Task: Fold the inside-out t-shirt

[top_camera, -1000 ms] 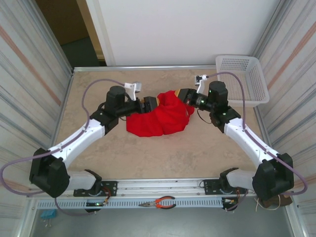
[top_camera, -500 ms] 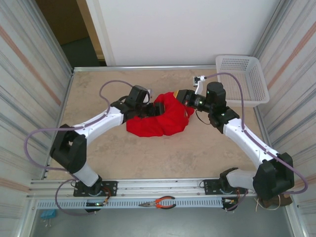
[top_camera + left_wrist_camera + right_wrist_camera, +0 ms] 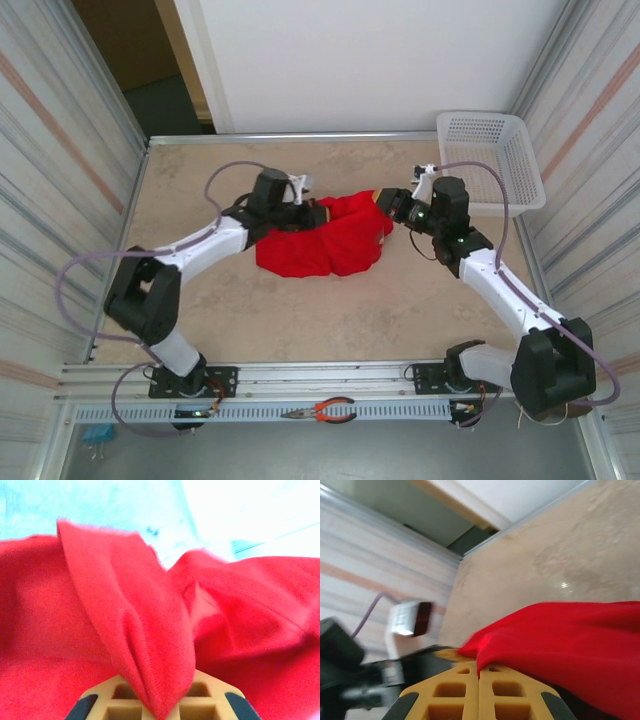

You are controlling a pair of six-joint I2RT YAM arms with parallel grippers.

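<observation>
The inside-out t-shirt [image 3: 325,240] is a bright red crumpled heap in the middle of the table. Its top edge is stretched between both grippers. My left gripper [image 3: 318,211] is shut on a fold of the red cloth at the heap's upper left; in the left wrist view the t-shirt [image 3: 150,630] runs down between the tan fingers [image 3: 210,700]. My right gripper [image 3: 388,203] is shut on the cloth's upper right corner; in the right wrist view a red edge of the t-shirt [image 3: 560,635] is pinched between the yellow fingers [image 3: 455,690].
A white plastic basket [image 3: 490,160] stands at the table's far right corner. Orange-handled pliers [image 3: 322,410] lie on the rail in front of the arm bases. Striped walls close in both sides, and beige tabletop [image 3: 330,320] lies bare in front of the shirt.
The left gripper moved in to the shirt's upper left and shut on the cloth. The right gripper pulled its corner to the right, stretching the top edge.
</observation>
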